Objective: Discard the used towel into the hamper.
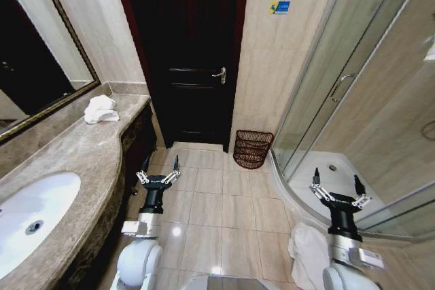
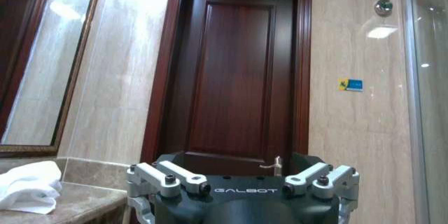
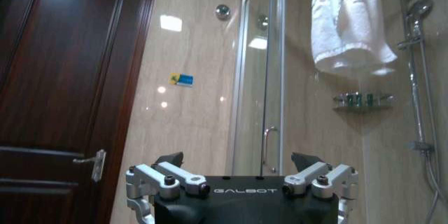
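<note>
A crumpled white towel (image 1: 100, 109) lies on the far end of the marble counter (image 1: 81, 154), by the wall; the left wrist view catches the towel (image 2: 28, 187) on the counter's edge. The hamper (image 1: 253, 149), a dark red-brown openwork basket, stands on the floor against the wall right of the door. My left gripper (image 1: 160, 168) is open and empty, held over the floor beside the counter, short of the towel. My right gripper (image 1: 338, 185) is open and empty too, near the shower's threshold, right of and nearer than the hamper.
A dark wooden door (image 1: 187, 52) is shut straight ahead. A sink (image 1: 30, 215) is set in the near counter under a mirror (image 1: 34, 52). The glass shower enclosure (image 1: 353, 86) bounds the right, with a white towel (image 3: 350, 24) hanging inside. Tiled floor (image 1: 217, 202) lies between.
</note>
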